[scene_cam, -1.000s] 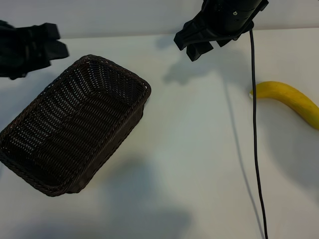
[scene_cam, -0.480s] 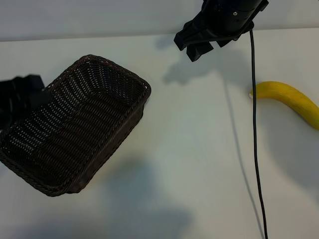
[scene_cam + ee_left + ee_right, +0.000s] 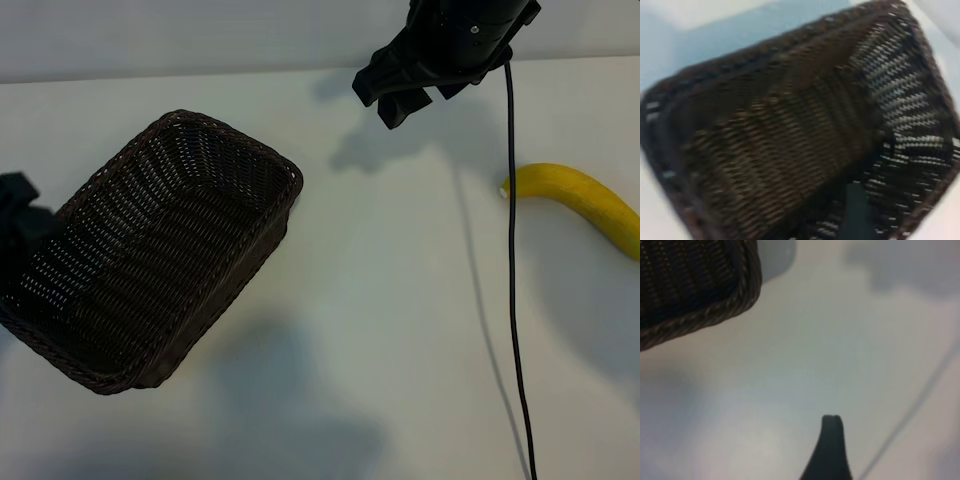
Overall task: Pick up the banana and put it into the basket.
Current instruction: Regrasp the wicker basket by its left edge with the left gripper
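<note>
The yellow banana [image 3: 588, 196] lies on the white table [image 3: 400, 300] at the far right, partly cut off by the picture's edge. The dark brown woven basket [image 3: 160, 250] stands empty at the left and fills the left wrist view [image 3: 790, 125]. My left gripper [image 3: 16, 218] is a dark shape at the basket's left rim, mostly out of the picture. My right gripper [image 3: 380, 103] hangs open above the table's far side, left of the banana, with nothing between its fingers. One of its fingertips [image 3: 832, 426] shows in the right wrist view, with a basket corner [image 3: 705, 300] beyond it.
A black cable [image 3: 513, 260] hangs from the right arm and runs down across the table, passing just in front of the banana's left tip. White tabletop lies between the basket and the banana.
My left gripper has dropped from above the basket's far left corner down to its left rim. The basket, the banana and the right gripper have stayed put.
</note>
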